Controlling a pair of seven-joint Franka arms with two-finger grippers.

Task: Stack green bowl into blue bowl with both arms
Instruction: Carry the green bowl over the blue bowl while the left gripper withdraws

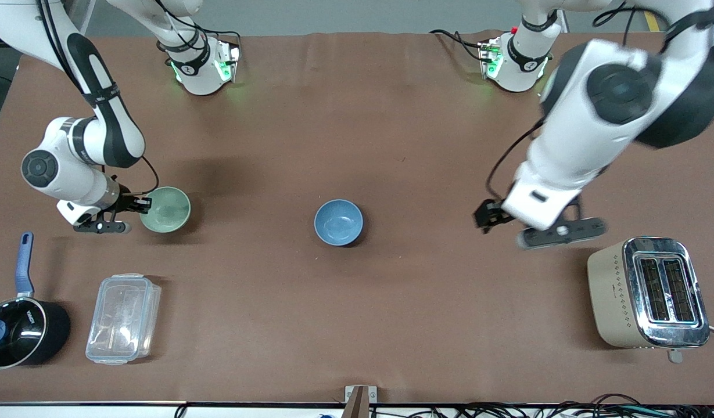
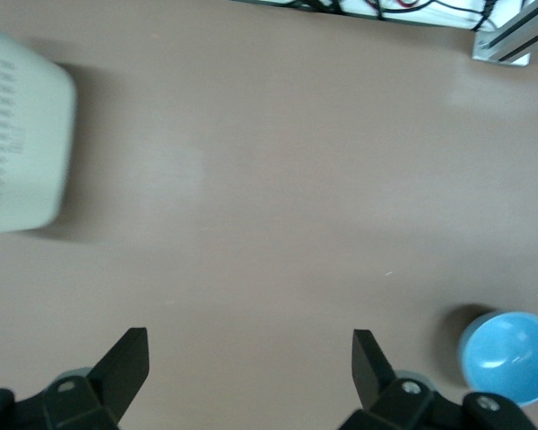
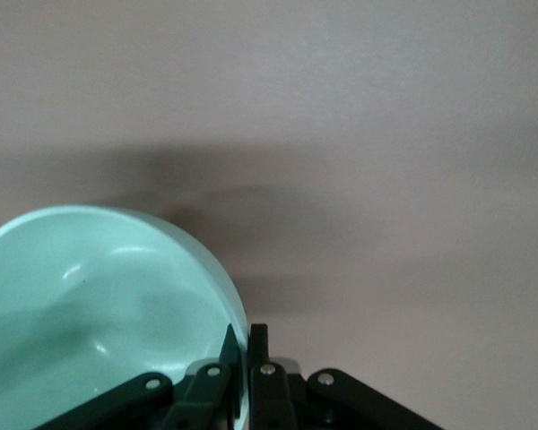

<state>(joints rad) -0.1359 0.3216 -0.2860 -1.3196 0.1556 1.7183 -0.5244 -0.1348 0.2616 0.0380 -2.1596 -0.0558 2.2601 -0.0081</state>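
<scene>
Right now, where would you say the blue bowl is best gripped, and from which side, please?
Probably by its rim: the blue bowl sits upright and open, alone mid-table, with thin walls. The open left gripper could drop one finger inside from its own end. The right gripper pinches the green bowl rim likewise.

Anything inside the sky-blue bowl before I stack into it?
Nothing shows inside the small round sky-blue bowl; its smooth interior is bare in the front and left wrist views. The table under it is covered. The pale sage-green bowl is pinched at its rim by the right gripper.
</scene>
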